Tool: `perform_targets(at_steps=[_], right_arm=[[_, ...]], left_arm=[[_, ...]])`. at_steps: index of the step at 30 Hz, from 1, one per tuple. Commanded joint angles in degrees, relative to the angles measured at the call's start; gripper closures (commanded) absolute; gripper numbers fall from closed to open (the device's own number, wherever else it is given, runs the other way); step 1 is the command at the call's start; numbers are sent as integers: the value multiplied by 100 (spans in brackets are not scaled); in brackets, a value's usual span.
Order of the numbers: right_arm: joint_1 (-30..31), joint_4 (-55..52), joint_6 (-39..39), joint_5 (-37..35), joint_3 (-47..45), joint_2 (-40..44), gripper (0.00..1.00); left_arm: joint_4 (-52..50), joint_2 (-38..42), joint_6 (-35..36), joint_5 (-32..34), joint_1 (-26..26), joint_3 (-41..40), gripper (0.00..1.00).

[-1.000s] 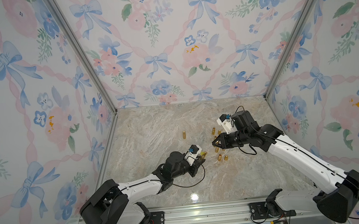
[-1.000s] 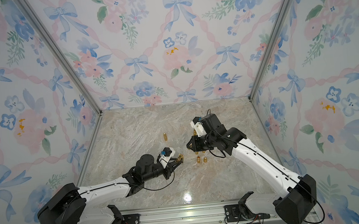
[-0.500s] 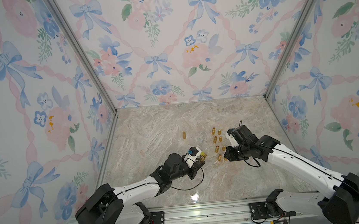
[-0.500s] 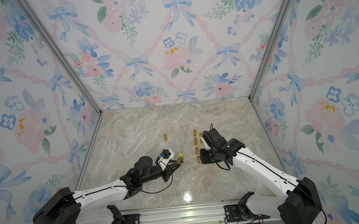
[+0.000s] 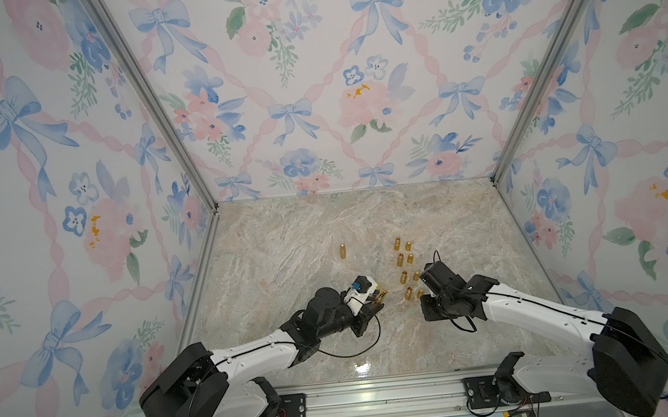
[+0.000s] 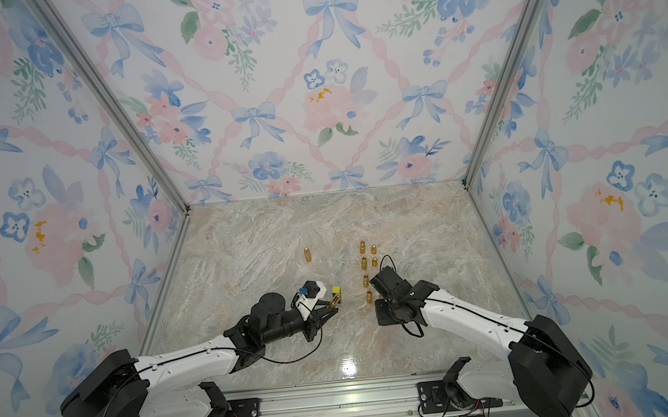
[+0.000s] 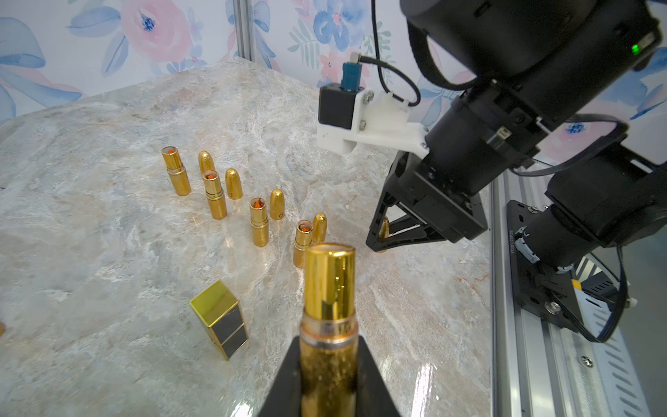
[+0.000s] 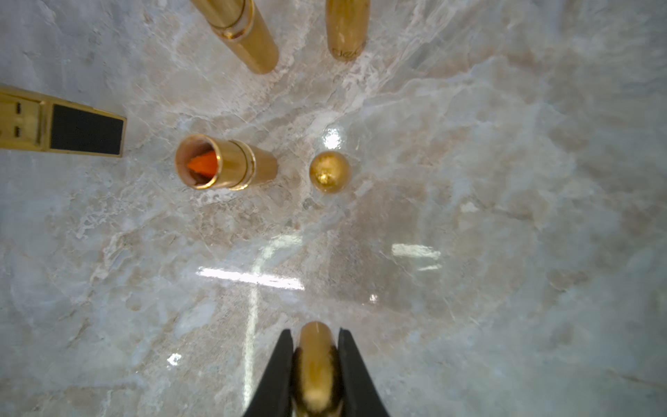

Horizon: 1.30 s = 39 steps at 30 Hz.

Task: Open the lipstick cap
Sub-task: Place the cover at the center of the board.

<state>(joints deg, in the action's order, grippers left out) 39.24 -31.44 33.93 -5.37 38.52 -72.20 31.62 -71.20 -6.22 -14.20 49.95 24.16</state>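
My left gripper (image 7: 329,346) is shut on a gold lipstick (image 7: 328,289). Its cap is off and the shiny inner tube points toward the right arm. In both top views it sits low at table centre (image 5: 376,299) (image 6: 329,304). My right gripper (image 8: 314,335) is shut on the bullet-shaped gold cap (image 8: 315,361). It holds the cap tip-up close to the marble, at the near end of the row (image 5: 426,305) (image 6: 380,309). In the left wrist view the cap (image 7: 384,231) shows between the right gripper's black fingers. Whether it touches the table I cannot tell.
Several open gold lipsticks (image 7: 259,222) stand in a row, each with a loose cap (image 7: 277,204) beside it. A square gold-and-black lipstick (image 7: 220,319) stands near the left gripper. One capped gold lipstick (image 5: 343,251) stands alone farther back. The metal rail (image 7: 541,361) runs along the front.
My right arm has come down and toward the front with the cap, from above the row to its near end. My left arm has barely moved.
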Motion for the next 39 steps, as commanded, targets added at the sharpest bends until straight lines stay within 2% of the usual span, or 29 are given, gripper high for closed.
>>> perform_targets(at_steps=[1, 7, 12, 22, 33, 39], right_arm=[[83, 469, 129, -283, -154, -211, 80], [197, 731, 70, -630, -263, -388, 80], [220, 836, 70, -645, -351, -483, 79], [285, 884, 26, -659, -401, -462, 69], [264, -368, -97, -754, 429, 362, 47], [241, -1299, -261, -255, 1247, 700, 43]], left_arm=[[-20, 71, -48, -14, 50, 9, 100], [-15, 79, -37, 5, 50, 25, 100], [-17, 71, -29, 5, 50, 47, 100], [-15, 67, -12, 21, 52, 73, 100], [-10, 4, 39, -13, 58, 120, 100], [-11, -230, 4, -13, 141, 281, 100]])
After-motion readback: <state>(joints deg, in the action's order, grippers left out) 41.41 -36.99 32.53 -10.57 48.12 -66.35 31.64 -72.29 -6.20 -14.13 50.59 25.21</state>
